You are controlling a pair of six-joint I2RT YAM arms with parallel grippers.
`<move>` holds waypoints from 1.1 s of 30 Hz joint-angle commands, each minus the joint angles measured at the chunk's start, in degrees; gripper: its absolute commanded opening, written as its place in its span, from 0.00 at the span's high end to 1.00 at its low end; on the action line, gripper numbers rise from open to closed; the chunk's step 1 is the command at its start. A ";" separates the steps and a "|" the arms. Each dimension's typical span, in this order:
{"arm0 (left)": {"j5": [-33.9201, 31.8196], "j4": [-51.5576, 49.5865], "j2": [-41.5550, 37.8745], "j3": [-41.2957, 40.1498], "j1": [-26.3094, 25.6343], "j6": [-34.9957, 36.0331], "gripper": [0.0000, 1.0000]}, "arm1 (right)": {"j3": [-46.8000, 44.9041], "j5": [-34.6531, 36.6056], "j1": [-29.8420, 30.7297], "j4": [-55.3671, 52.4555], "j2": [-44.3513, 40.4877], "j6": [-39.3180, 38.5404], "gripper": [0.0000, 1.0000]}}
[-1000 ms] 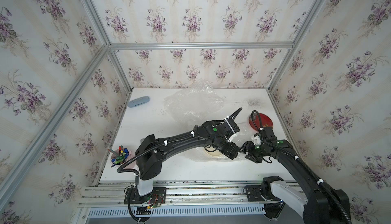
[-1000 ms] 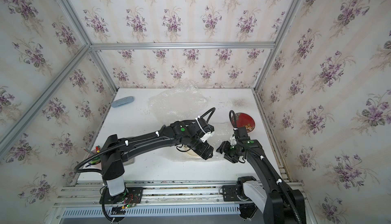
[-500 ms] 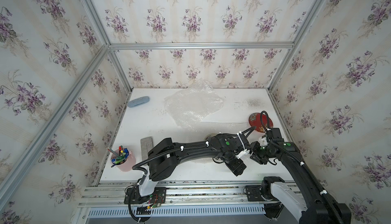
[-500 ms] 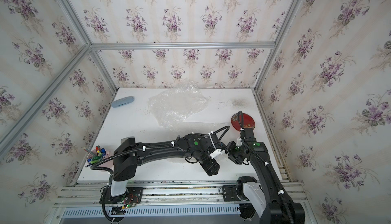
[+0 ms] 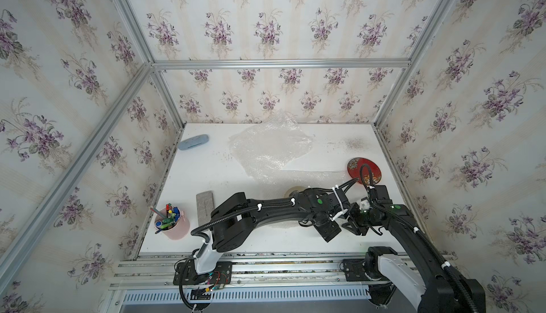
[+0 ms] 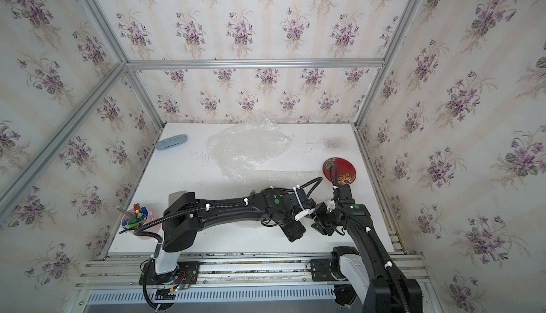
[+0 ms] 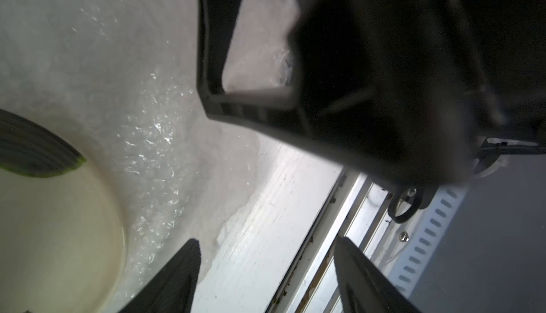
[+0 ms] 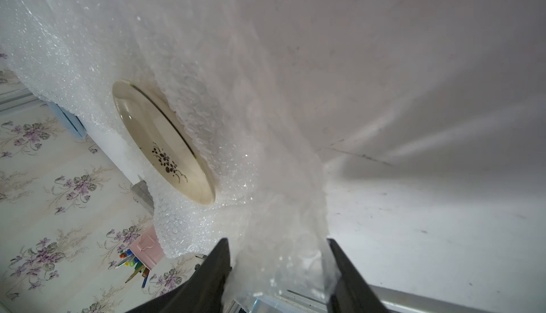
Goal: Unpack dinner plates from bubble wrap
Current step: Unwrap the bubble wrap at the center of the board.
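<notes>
The cream plate (image 8: 165, 146) with a dark floral mark lies on a sheet of bubble wrap (image 8: 236, 119); in a top view only its rim (image 5: 292, 192) shows behind the left arm. My right gripper (image 8: 277, 242) is closing on a bunched edge of that wrap, which rises from the table to its fingers. My left gripper (image 7: 266, 240) is open and holds nothing, over the table's front edge beside the cream plate (image 7: 59, 223). The dark red plate (image 5: 364, 171) sits bare at the right. The same bubble wrap sheet (image 5: 270, 146) reaches the back.
A pale blue oval object (image 5: 193, 142) lies at the back left. A pink cup of pens (image 5: 171, 223) and a grey flat block (image 5: 204, 206) stand at the front left. Both grippers (image 5: 326, 231) (image 5: 356, 227) are close together near the front rail.
The left arm swung off the cream plate toward the front edge, its jaws narrowing a little. The right gripper shifted slightly frontward and closed further on the wrap.
</notes>
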 commanded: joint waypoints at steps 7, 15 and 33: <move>-2.31 1.16 2.93 0.81 0.36 2.58 0.30 | 1.92 -1.09 0.15 1.78 1.34 1.60 0.50; -1.88 1.28 3.08 -0.09 1.77 2.67 0.61 | 1.03 -1.87 0.15 3.97 1.73 2.57 0.53; 0.38 2.98 0.81 -5.43 3.24 0.04 0.86 | 1.18 0.00 -0.48 3.58 1.36 1.46 1.00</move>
